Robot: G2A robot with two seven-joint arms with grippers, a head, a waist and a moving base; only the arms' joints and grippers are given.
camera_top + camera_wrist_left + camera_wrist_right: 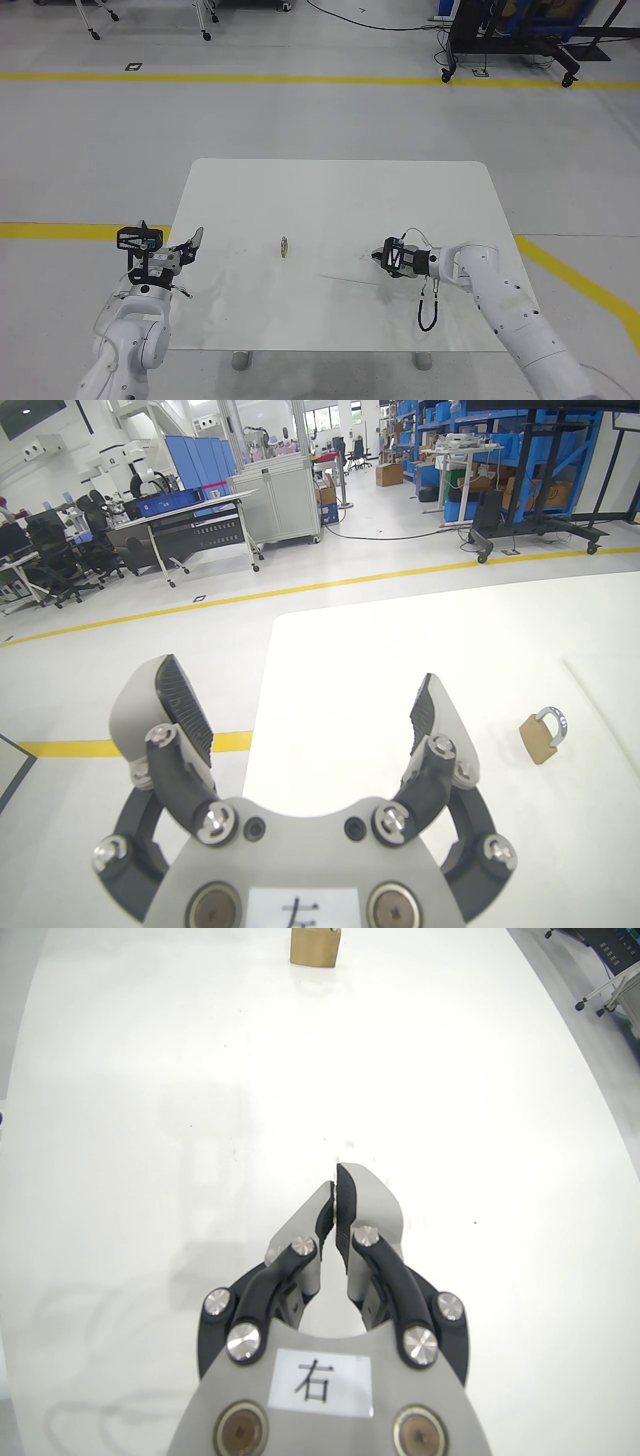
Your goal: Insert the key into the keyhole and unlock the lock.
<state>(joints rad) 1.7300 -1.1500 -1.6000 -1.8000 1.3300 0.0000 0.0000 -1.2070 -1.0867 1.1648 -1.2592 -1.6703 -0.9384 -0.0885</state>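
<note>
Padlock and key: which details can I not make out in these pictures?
- Padlock, right wrist view: its shackle is cut off by the picture's edge.
- Keyhole: too small to find in the top and left wrist views.
- Key: the right gripper is shut; whether it pinches a key cannot be told.

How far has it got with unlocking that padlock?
Nothing looks done yet. The padlock sits in the middle of the table, its shackle looking closed and no key showing in it. In hand: the right jaws are shut, short of the padlock, with no key visible between them. The left jaws stand open at the table's edge. Left: inserting and turning the key.
</note>
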